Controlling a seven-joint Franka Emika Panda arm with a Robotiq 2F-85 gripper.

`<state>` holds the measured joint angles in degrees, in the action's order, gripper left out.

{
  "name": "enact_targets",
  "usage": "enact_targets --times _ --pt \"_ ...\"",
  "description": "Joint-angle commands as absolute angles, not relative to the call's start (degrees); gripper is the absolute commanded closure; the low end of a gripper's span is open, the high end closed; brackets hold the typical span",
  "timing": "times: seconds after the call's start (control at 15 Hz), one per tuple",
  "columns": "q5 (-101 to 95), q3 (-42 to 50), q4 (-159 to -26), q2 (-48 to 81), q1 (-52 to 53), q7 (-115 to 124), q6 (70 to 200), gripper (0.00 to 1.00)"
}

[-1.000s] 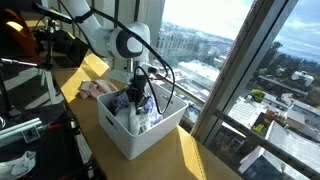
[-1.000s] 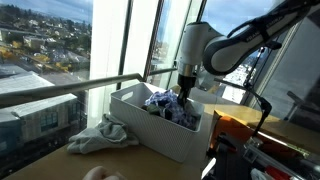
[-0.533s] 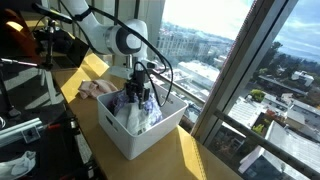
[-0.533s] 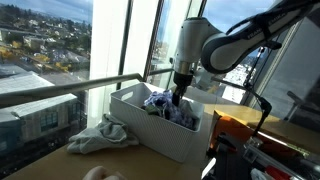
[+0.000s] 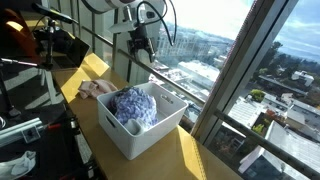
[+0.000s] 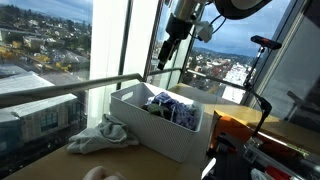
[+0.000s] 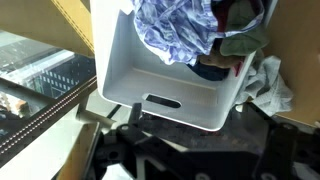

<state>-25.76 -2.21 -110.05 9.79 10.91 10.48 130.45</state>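
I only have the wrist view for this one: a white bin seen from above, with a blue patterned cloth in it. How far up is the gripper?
Observer: In both exterior views the gripper hangs high above the bin, touching nothing.
Operator: Is it carrying anything?
Observer: No. In an exterior view its jaws look parted, and nothing hangs from them.
Operator: Does the load sit fully inside the walls?
Observer: Not quite. In an exterior view the blue cloth lies in the bin but heaps up above the rim.
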Motion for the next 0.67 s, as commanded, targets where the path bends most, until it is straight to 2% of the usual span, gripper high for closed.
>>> enact_targets --times 0.0,0.33,0.6 --pt "-27.83 -5.69 -100.82 18.46 14.05 11.76 132.33 0.00" --pt "-29.03 -7.02 -87.66 33.04 20.42 7.25 133.90 0.00" --pt "-26.82 -8.17 -79.34 41.85 22.95 -5.02 131.98 0.00"
